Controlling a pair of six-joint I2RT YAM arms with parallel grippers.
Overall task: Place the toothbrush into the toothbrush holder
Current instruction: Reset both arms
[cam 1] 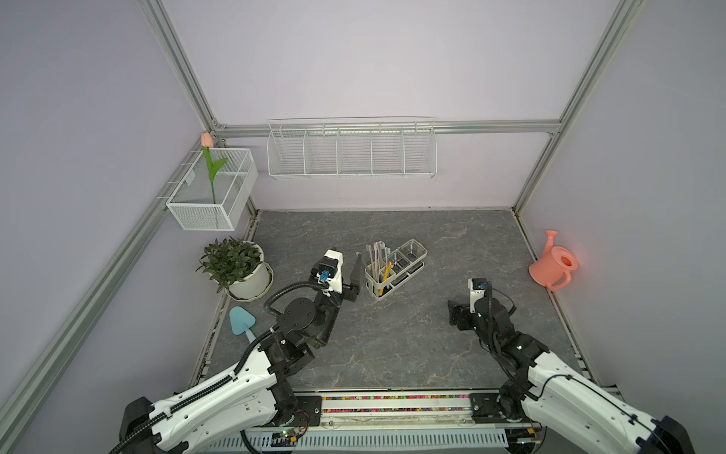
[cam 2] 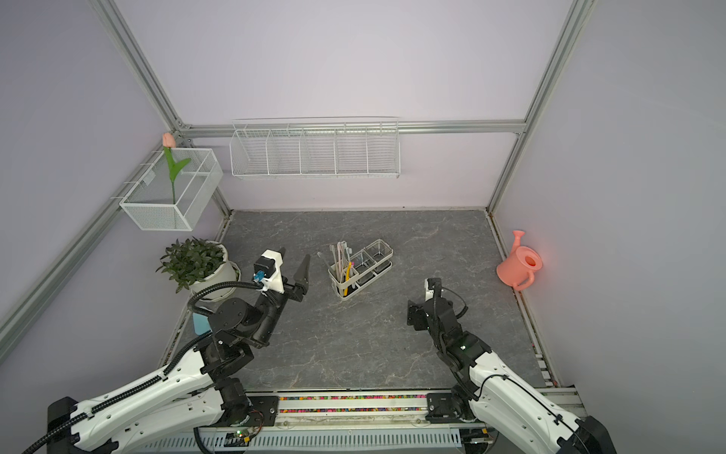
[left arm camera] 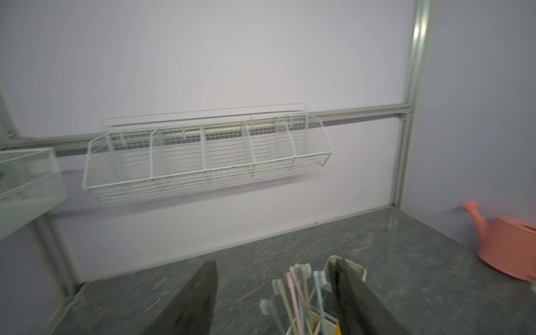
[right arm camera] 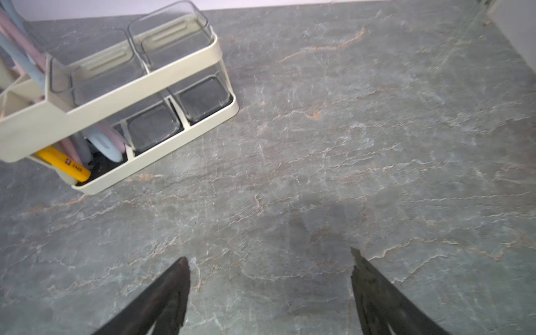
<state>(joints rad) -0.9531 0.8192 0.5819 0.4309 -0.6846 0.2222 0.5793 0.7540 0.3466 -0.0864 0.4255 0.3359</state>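
1. Left gripper (cam 2: 292, 261) points to 12 o'clock, its pointy dark fingers wide apart and empty.
2. Right gripper (right arm camera: 269, 261) gapes wide, empty too.
3. Thin pastel toothbrushes (cam 1: 376, 255) stand in the cream toothbrush holder (right arm camera: 145, 83), at the left gripper's 3 o'clock.

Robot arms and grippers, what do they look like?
White shells over black joints. The left arm carries a ribbed black conduit; the right arm has thin black cables. The left gripper and right gripper each have a white block with a blue connector and dark, tapered jaws.
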